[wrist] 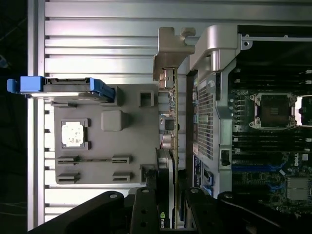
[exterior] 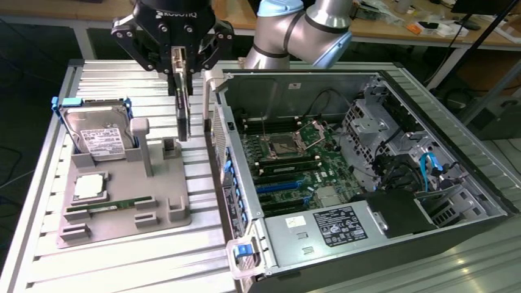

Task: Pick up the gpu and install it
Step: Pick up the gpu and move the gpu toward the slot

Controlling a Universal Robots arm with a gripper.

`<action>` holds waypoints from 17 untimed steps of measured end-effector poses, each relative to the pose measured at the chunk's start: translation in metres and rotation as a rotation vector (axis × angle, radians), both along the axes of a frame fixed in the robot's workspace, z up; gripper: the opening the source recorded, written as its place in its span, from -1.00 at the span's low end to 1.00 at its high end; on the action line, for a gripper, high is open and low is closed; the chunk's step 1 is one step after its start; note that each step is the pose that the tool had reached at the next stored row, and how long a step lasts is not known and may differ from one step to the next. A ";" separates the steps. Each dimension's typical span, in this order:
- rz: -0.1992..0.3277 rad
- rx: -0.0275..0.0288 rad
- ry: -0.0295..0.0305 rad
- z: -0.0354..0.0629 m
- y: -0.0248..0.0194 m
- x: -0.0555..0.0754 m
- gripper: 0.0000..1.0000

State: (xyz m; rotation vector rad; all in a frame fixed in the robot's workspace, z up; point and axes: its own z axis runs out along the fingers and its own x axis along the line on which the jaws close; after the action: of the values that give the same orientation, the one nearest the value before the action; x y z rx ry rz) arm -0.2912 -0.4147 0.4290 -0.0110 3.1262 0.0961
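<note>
The gpu (exterior: 184, 110), a thin dark card with a silvery bracket, hangs on edge from my gripper (exterior: 179, 66), which is shut on its upper end. It is lifted clear of the grey fixture (exterior: 122, 204), just outside the near wall of the open computer case (exterior: 326, 91). In the wrist view the gpu (wrist: 169, 122) runs edge-on away from my gripper (wrist: 168, 204), between the fixture (wrist: 131, 146) and the case wall (wrist: 214, 53). The motherboard (exterior: 301, 165) with blue slots (exterior: 281, 186) lies inside the case.
On the fixture stand a silver hard drive (exterior: 97, 137) in a blue-tabbed frame, a processor chip (exterior: 89, 186) and a green memory stick (exterior: 110, 207). A grey post (exterior: 140, 143) rises from the fixture near the card. Cables and a drive cage fill the case's far side.
</note>
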 end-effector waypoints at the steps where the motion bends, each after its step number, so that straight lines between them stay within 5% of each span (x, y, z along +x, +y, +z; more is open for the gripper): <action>1: 0.000 0.0000 0.0002 0.0000 0.0000 0.003 -0.47; 17: 0.000 -0.0001 0.0032 0.0000 0.0000 0.053 -0.47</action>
State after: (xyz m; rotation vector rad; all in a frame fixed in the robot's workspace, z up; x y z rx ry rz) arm -0.2379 -0.4147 0.4290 -0.0109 3.1295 0.0961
